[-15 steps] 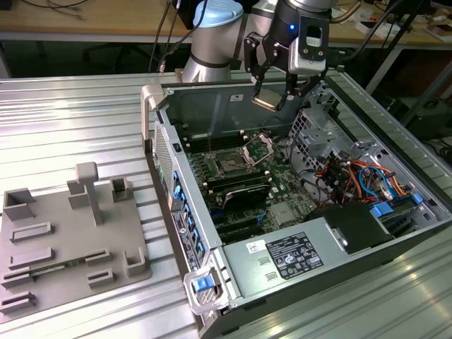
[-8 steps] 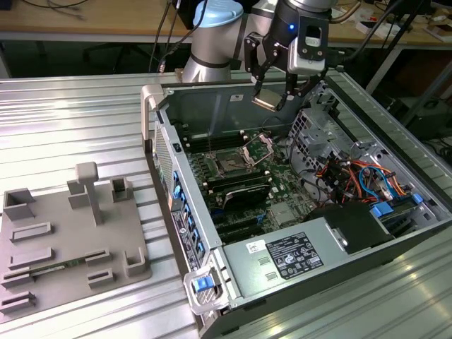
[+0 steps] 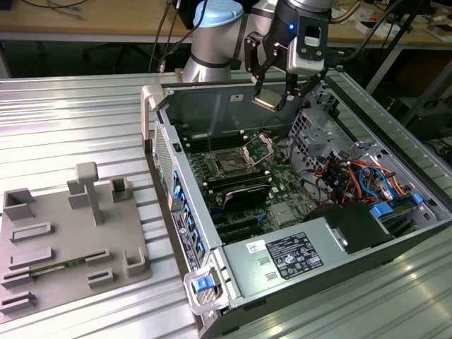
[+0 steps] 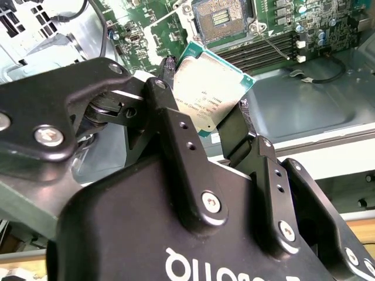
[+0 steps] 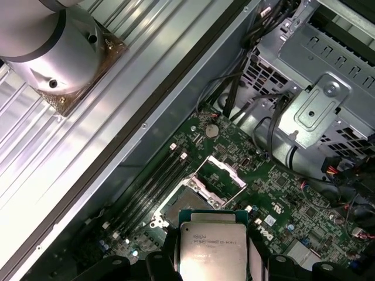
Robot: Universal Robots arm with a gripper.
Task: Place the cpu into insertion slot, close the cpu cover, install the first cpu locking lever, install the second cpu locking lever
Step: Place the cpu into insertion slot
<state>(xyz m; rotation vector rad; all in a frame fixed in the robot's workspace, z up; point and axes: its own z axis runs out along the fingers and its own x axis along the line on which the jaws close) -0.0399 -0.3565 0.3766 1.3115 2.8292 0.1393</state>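
Note:
My gripper [image 3: 271, 97] hangs above the open computer case, shut on the cpu [image 3: 268, 100], a flat silver and tan square held by two opposite edges. In both wrist views the cpu [image 4: 205, 96] [image 5: 211, 243] sits between the black fingers [image 4: 170, 117] [image 5: 255, 260]. Below it on the green motherboard lies the insertion slot [image 3: 229, 162] [image 4: 222, 17] [image 5: 186, 205], dark, square and with nothing in it. The cpu cover [image 3: 258, 146] [image 5: 221, 175] stands tilted open at the slot's far edge.
Long black memory slots [image 3: 205, 145] flank the socket. A metal drive cage [image 3: 318, 134] and coloured cables [image 3: 360, 176] fill the exterior view's right of the case. A labelled power supply box [image 3: 289, 256] sits in front. A grey fixture plate [image 3: 63, 240] lies outside the case.

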